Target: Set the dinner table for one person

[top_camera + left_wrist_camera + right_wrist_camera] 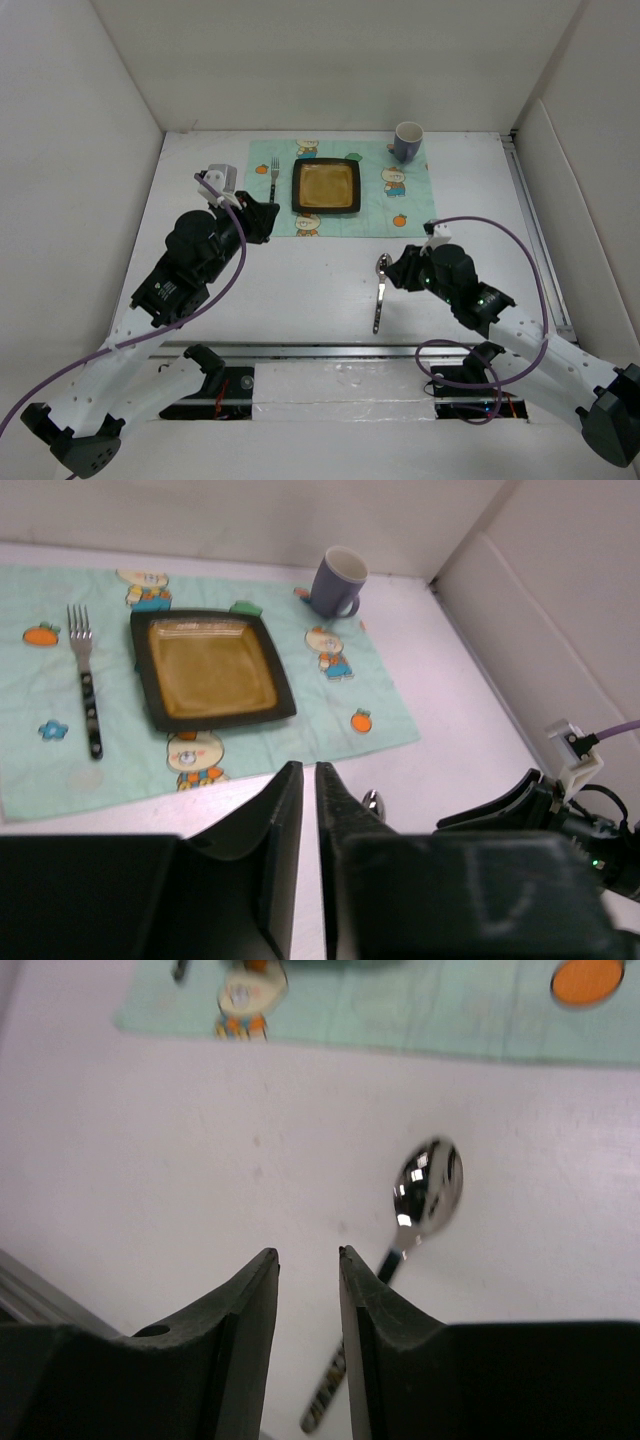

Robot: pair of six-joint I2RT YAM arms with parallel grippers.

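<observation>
On the white dinner table (300, 290) lies a mint-green cartoon cloth (400, 205) with a dark square plate (326, 186), a fork (274, 178) left of it and a blue-grey mug (408, 141) at its far right corner. A shiny spoon (380, 290) lies on the bare table in front of the cloth. My right gripper (392, 270) hovers low over the spoon with its jaws slightly apart and empty; the spoon's bowl (428, 1185) is just beyond the fingers (308, 1253). My left gripper (308, 768) is shut and empty, near the cloth's front left edge.
A silver rail (330, 349) runs along the table's near edge. White walls enclose the left, back and right sides. In the left wrist view the plate (210, 668), fork (88, 695) and mug (338, 580) sit on the cloth (330, 720).
</observation>
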